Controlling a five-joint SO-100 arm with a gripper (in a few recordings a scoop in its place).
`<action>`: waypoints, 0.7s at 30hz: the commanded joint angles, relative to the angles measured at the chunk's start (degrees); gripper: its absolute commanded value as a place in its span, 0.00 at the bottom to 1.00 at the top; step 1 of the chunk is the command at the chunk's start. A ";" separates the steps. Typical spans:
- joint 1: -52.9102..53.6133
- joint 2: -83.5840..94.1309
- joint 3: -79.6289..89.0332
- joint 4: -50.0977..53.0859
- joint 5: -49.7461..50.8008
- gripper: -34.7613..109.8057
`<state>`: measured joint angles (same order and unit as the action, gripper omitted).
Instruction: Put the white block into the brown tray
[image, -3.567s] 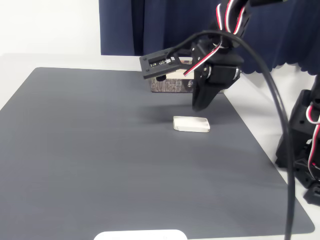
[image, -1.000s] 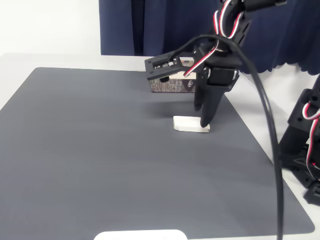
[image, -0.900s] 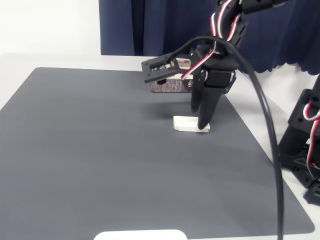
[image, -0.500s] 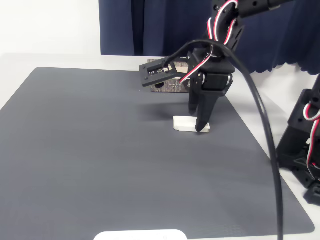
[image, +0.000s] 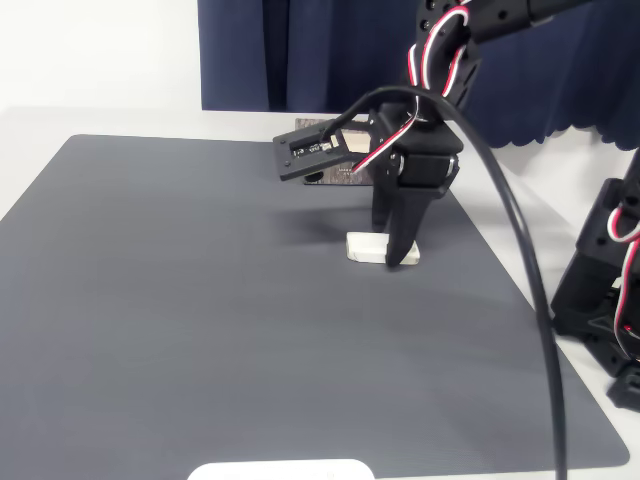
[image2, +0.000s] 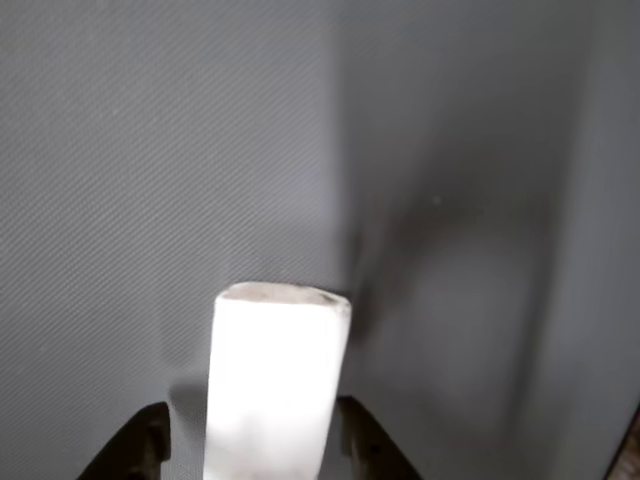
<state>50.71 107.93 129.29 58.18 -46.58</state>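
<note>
gripper (image: 392, 255) astride white block (image: 365, 247), markings unreadable

Dark grey mat (image: 200, 300) over a white table (image: 90, 118); navy curtain (image: 300, 50) at twelve o'clock, white rounded plate (image: 280, 470) at six o'clock.

I couldn't read any text: white printed markings showed on the black plate (image: 312, 152) at the arm's wrist, too small to make out.
</note>
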 joint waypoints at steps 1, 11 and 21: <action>-0.26 0.26 -0.70 -0.44 -0.62 0.50; 0.18 -0.44 -0.18 -0.44 -1.32 0.49; 0.62 -0.70 0.00 -0.88 -2.72 0.48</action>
<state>50.80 107.05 129.46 57.74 -48.78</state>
